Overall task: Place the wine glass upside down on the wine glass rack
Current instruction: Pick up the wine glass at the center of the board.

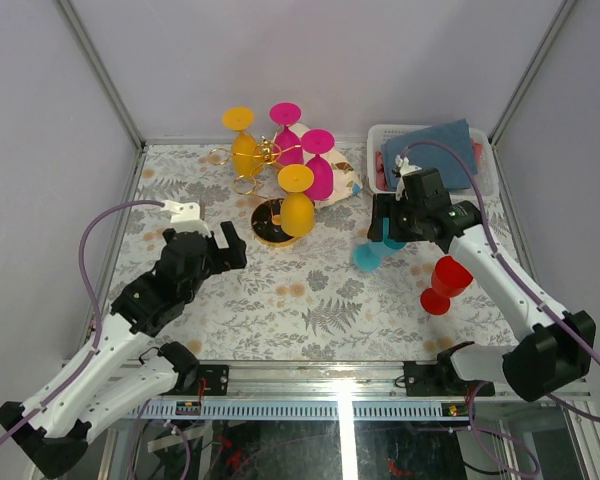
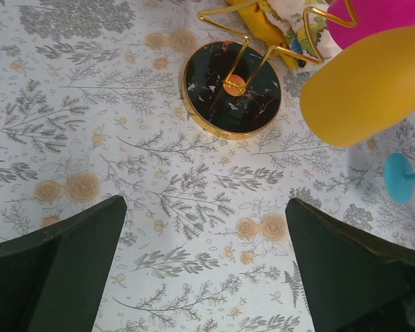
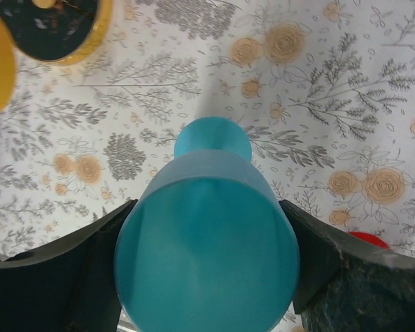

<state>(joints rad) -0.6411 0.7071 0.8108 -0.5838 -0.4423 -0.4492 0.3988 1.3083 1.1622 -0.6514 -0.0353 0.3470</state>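
I look down on a table (image 1: 310,300). Its top has grey leaves and tan flowers all over it. Plain pale walls (image 1: 310,60) stand at 9, 12 and 3 o'clock. Thin metal posts (image 1: 100,70) go up the corners at 11 and 1 o'clock. At 6 o'clock a metal rail (image 1: 280,378) runs across, with a bright white shine (image 1: 345,420) just below it.

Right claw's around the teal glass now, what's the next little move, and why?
Probably carry the translucent teal plastic wine glass a little to the left, tipping it onto its side. Both sides of its bowl sit against the right claw, so the grip looks made, and the gold wire tree rack on its round black base stands away to the left.
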